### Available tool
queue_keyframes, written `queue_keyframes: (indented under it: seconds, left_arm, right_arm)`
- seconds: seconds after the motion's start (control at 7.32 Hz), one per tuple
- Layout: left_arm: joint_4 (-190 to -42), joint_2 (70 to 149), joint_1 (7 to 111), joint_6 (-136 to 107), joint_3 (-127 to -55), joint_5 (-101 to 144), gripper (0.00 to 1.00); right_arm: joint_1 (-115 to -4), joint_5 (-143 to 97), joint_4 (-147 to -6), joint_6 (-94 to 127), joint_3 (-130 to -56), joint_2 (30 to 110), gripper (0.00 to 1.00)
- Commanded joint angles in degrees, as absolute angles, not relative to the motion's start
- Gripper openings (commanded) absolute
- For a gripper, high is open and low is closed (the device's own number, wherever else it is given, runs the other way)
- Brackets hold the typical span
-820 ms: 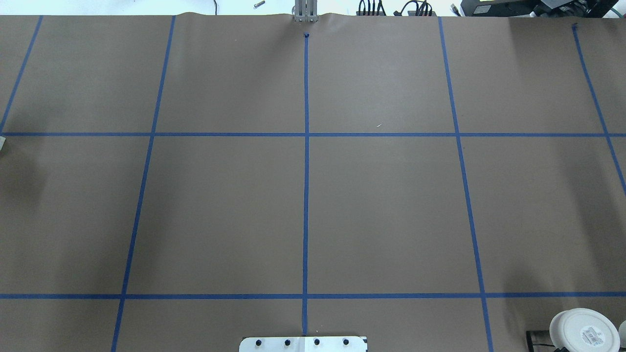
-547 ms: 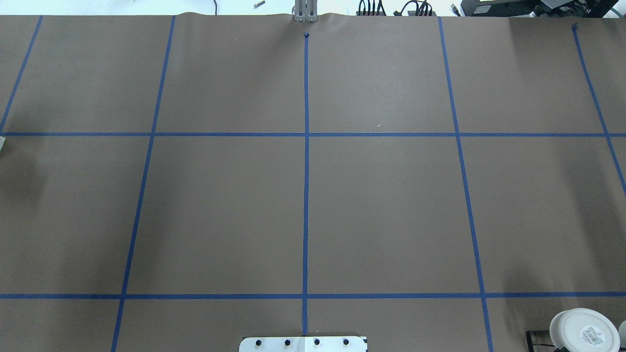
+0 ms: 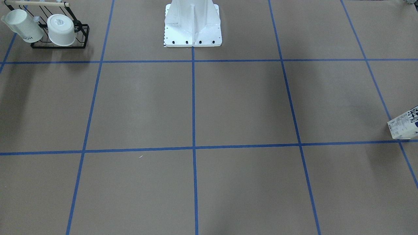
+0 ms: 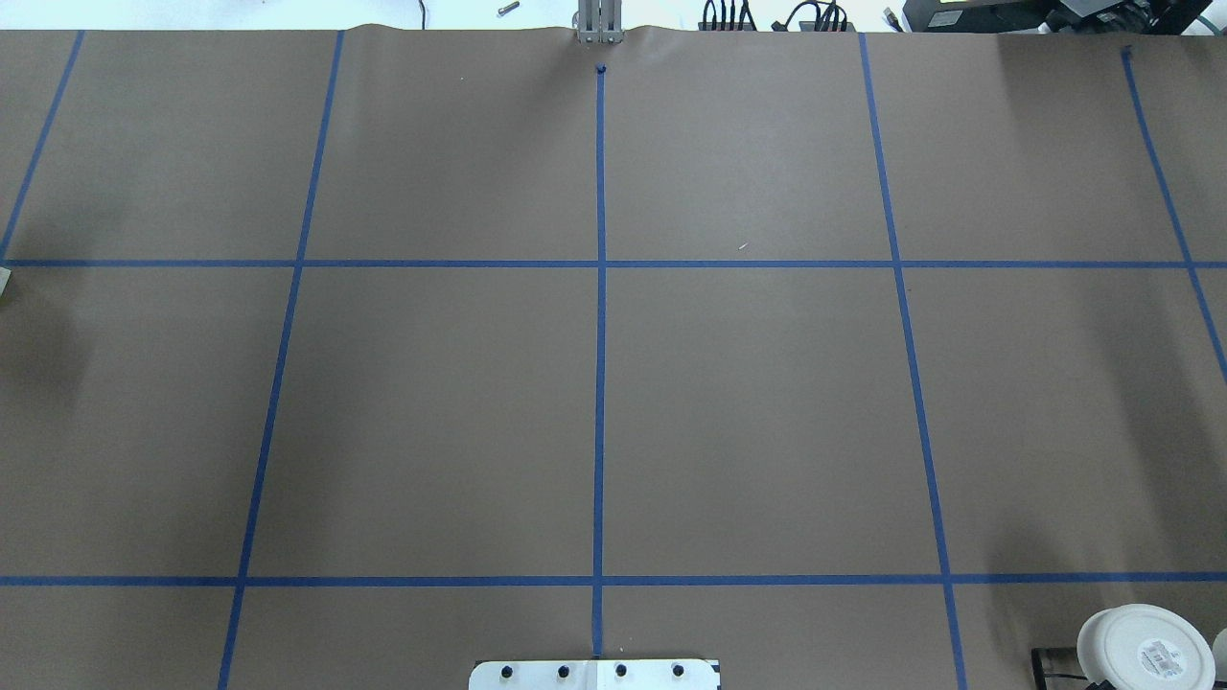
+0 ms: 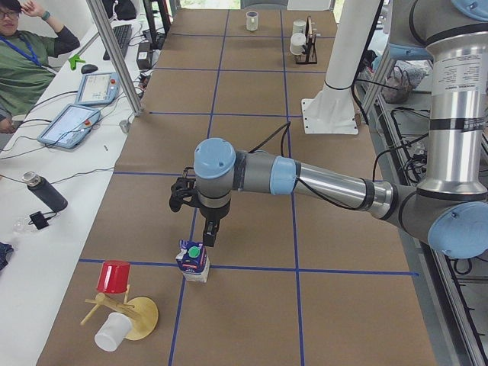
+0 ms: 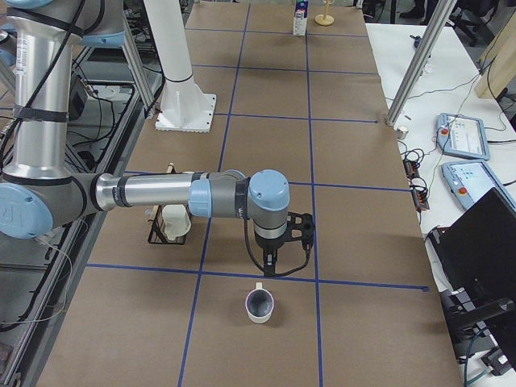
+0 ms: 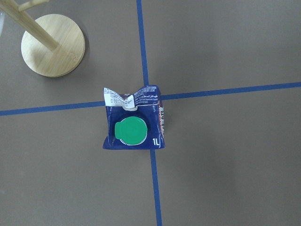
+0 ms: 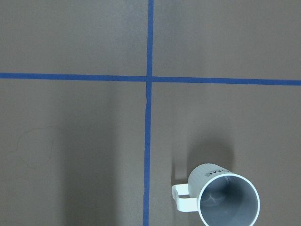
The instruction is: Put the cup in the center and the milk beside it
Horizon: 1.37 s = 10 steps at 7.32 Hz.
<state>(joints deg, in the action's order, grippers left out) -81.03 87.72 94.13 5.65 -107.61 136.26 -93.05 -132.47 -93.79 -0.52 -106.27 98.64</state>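
Observation:
The milk [image 5: 193, 261] stands upright on a blue tape crossing near the table's left end. It shows from above in the left wrist view [image 7: 135, 125], with its green cap [image 7: 131, 131] up, and at the front-facing view's right edge [image 3: 405, 125]. My left gripper [image 5: 208, 235] hangs just above it; I cannot tell if it is open. The cup [image 6: 260, 305] stands upright near the table's right end and shows low right in the right wrist view [image 8: 225, 197]. My right gripper [image 6: 271, 264] hovers just beyond it; I cannot tell its state. The center [image 4: 600, 402] is bare.
A black wire rack [image 3: 80, 36] holds a lettered white mug [image 3: 24, 26] and a bowl-like cup [image 3: 62, 30] near the robot's right. A wooden mug tree [image 5: 137, 316] with a red cup [image 5: 114, 276] stands by the milk. The white robot base [image 3: 192, 23] stands at the table's near edge.

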Motion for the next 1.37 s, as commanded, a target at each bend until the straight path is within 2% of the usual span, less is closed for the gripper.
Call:
queue_keyframes:
  seconds: [0.0,0.14,0.41,0.68,0.82,1.09,1.23]
  left_arm:
    - [-81.4,89.7,94.2,5.6,-109.2,136.4,0.98]
    - [-85.7,92.2,94.2,5.4,-108.1,136.2,0.99]
    - [-96.6,90.1,94.2,5.2,-105.7,136.5,0.98]
    - [-97.6,89.8,94.2,5.2,-105.9,136.5,0.98]
    - [-97.7,89.8,94.2,5.3,-106.0,136.4,0.99]
    - [-99.8,89.7,94.2,4.9,-105.7,136.4,0.99]
    - [-99.9,89.6,94.2,4.9,-105.8,136.4,0.98]
  right_arm:
    - [-93.0,-132.5,-93.7,0.1,-108.6,97.6,1.00]
    - [-93.0,-132.5,-93.7,0.2,-108.7,97.0,1.00]
    - [-93.0,-132.2,-93.7,-1.9,-109.8,97.9,1.00]
    - [-90.9,-130.1,-93.7,-4.5,-108.6,97.8,1.00]
    - [-89.4,-127.4,-92.0,-4.6,-106.0,97.8,1.00]
    - [-89.1,-127.5,-75.4,-4.3,-92.7,97.7,1.00]
    - [-89.1,-127.6,-72.2,-4.5,-88.8,97.6,1.00]
